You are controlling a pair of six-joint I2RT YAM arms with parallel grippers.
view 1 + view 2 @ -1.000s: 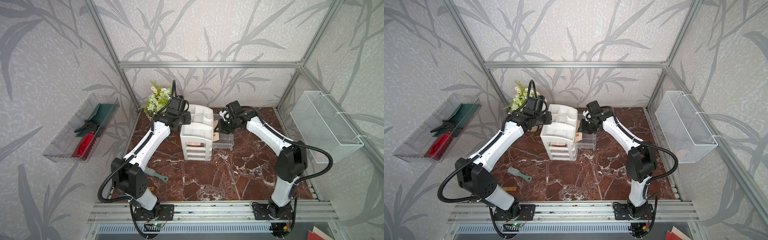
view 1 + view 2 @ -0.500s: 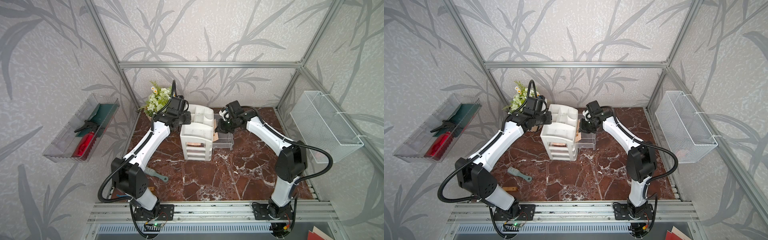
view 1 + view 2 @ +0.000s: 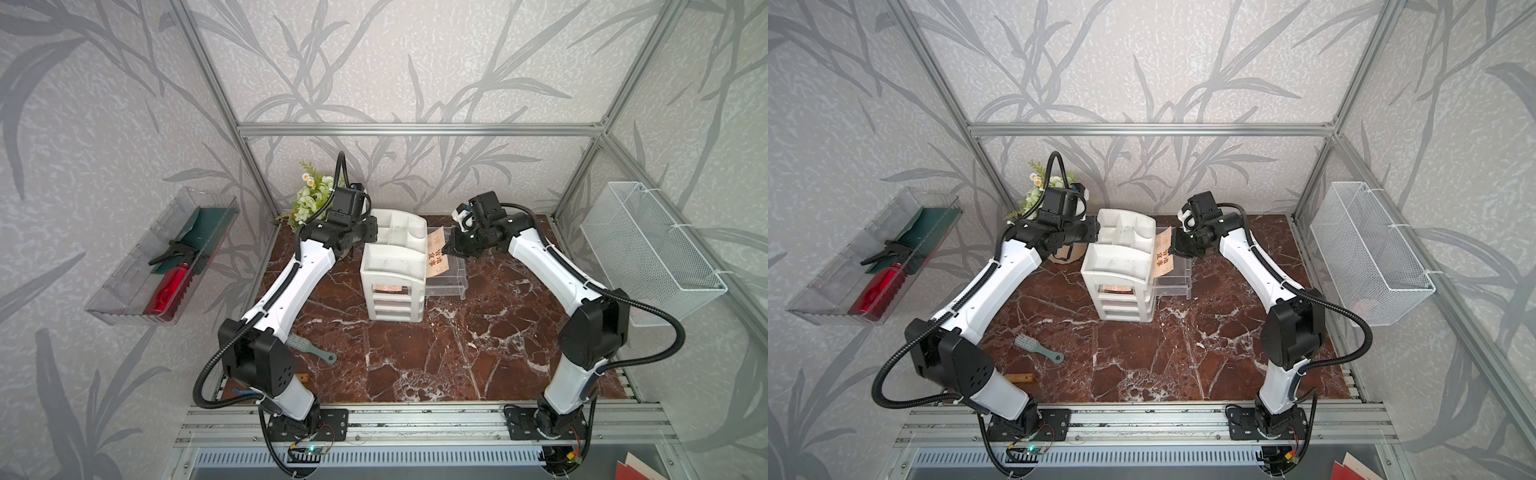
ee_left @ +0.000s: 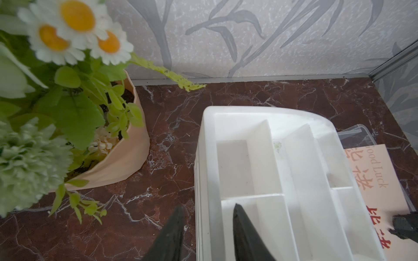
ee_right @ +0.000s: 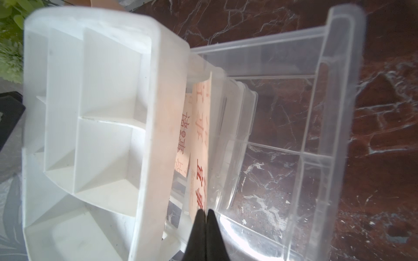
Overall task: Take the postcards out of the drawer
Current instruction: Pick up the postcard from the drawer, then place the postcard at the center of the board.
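Right jaws pinch a postcard (image 5: 200,135), white organizer (image 5: 157,106) just beside.

Cream red-lettered postcard (image 3: 437,257) upright at clear drawer (image 3: 455,279)

Cream postcard (image 3: 437,257) with red characters, white organizer (image 3: 394,266), red-brown marbled tabletop (image 3: 457,353)

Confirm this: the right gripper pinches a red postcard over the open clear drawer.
Wrong colour: the postcard the right gripper pinches over the open clear drawer is cream with red characters. The right wrist view shows it.
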